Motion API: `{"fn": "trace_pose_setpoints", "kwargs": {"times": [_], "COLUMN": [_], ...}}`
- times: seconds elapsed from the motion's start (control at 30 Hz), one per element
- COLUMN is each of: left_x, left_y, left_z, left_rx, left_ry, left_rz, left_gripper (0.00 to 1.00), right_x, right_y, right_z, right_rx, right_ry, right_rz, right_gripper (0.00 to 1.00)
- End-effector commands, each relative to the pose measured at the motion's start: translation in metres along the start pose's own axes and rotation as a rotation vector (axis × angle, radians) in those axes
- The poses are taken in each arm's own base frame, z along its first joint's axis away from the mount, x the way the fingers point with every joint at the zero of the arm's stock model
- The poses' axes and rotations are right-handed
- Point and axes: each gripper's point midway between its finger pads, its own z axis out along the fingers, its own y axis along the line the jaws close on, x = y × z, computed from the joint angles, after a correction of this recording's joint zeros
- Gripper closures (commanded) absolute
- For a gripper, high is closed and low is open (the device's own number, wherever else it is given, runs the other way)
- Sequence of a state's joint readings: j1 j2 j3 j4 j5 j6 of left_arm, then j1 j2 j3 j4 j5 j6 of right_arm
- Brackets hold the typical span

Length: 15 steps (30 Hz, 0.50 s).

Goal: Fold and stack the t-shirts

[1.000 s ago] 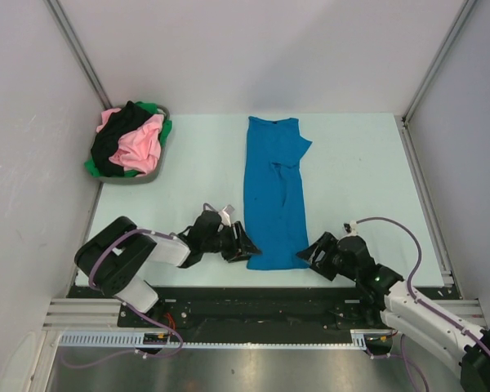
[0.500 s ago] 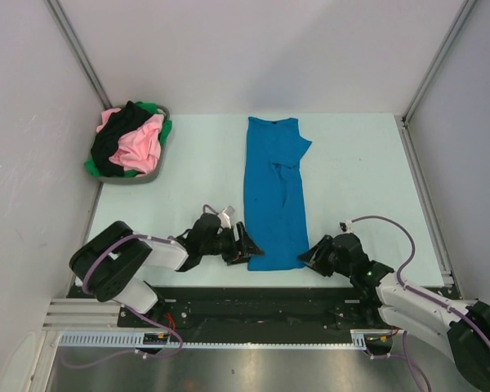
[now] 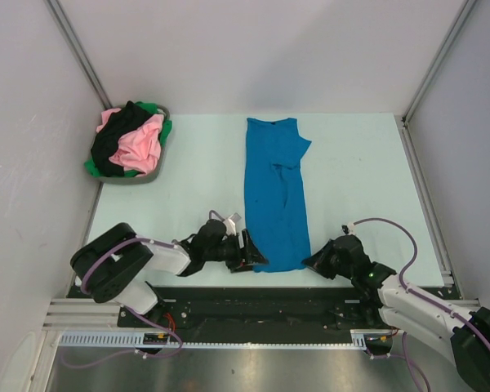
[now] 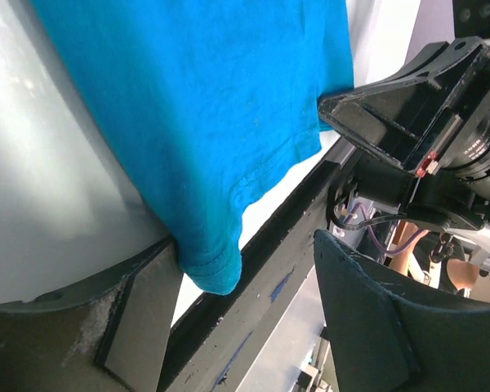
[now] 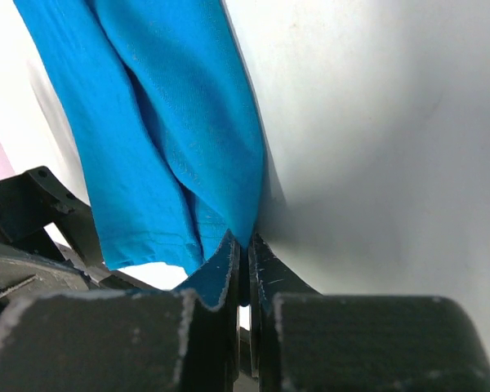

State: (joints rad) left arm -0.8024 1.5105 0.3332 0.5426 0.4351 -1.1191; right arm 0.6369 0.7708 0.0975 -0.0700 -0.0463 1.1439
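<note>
One blue t-shirt [image 3: 275, 196] flat, right gripper [image 5: 245, 247] pinching hem (left gripper [image 3: 253, 256] agape)

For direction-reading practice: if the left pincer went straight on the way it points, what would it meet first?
The near corner of the blue t-shirt, lying between the open fingers of the left pincer; beyond it, probably the right pincer.

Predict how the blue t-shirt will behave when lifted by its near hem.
Probably floppy: the blue t-shirt lies flat with soft creases, so it should sag. Likely light: the right gripper pinches only a thin edge. Matte cloth probably won't slip.
</note>
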Motion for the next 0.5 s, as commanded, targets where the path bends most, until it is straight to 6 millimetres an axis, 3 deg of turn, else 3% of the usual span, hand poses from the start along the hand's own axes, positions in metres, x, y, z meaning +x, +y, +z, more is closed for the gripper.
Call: {"fn": "trace_pose_setpoints", "kwargs": {"times": [0.0, 0.2, 0.3, 0.33, 0.43, 0.47], "left_x": [0.049, 0.05, 0.047, 0.045, 0.042, 0.042], "left_y": [0.095, 0.104, 0.103, 0.103, 0.104, 0.105], "left_z": [-0.019, -0.016, -0.011, -0.009, -0.004, -0.002], "left_rx": [-0.35, -0.372, -0.359, -0.357, -0.363, -0.365], "left_ry": [0.098, 0.093, 0.079, 0.068, 0.072, 0.073], "left_rz": [-0.1, -0.108, -0.11, -0.115, -0.114, -0.117], "left_gripper": [0.27, 0.34, 0.56, 0.72, 1.0, 1.0], "right_x": [0.015, 0.015, 0.015, 0.015, 0.014, 0.013], "right_y": [-0.062, -0.063, -0.063, -0.063, -0.061, -0.058], "right_z": [-0.004, -0.004, -0.004, -0.005, -0.007, -0.007], "right_rx": [0.229, 0.23, 0.229, 0.231, 0.221, 0.21], "right_ry": [0.047, 0.047, 0.045, 0.046, 0.038, 0.034], "right_rz": [-0.03, -0.028, -0.029, -0.029, -0.031, -0.033], "right_gripper": [1.0, 1.0, 1.0, 1.0, 1.0, 1.0]}}
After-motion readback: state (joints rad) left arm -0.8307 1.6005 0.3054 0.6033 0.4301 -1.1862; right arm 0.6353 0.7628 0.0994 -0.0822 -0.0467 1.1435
